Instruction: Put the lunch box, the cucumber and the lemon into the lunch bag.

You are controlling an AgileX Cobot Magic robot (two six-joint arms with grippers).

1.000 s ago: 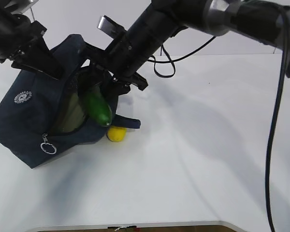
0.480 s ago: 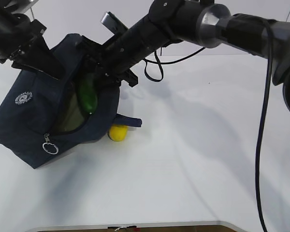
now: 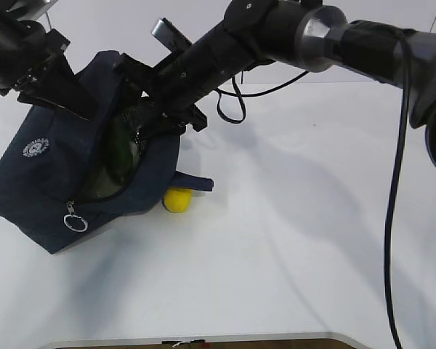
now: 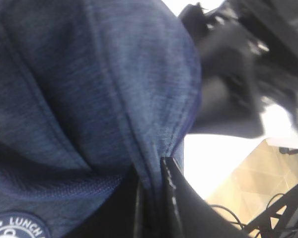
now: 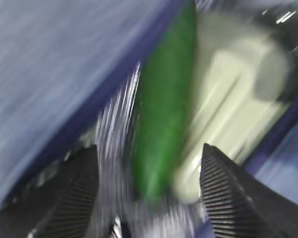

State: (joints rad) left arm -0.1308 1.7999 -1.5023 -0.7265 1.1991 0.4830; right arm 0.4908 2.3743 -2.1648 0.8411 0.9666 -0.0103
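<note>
The navy lunch bag lies tilted at the left of the table with its mouth held up. My left gripper is shut on a fold of the bag's fabric at its top edge. My right gripper is at the bag's mouth, jaws wide open. The green cucumber lies loose between and beyond the fingers, inside the bag against the silvery lining; in the exterior view the cucumber shows dimly in the opening. The lunch box's pale green lid sits beside it in the bag. The yellow lemon rests on the table against the bag's lower right side.
The zipper's metal ring pull hangs at the bag's front corner. A loop handle sticks out above the lemon. A black cable trails from the right arm over the white table.
My right gripper has pushed into the bag's mouth and opened. The cucumber has left the jaws and slid deeper into the bag. The left gripper and the lemon have not moved.
</note>
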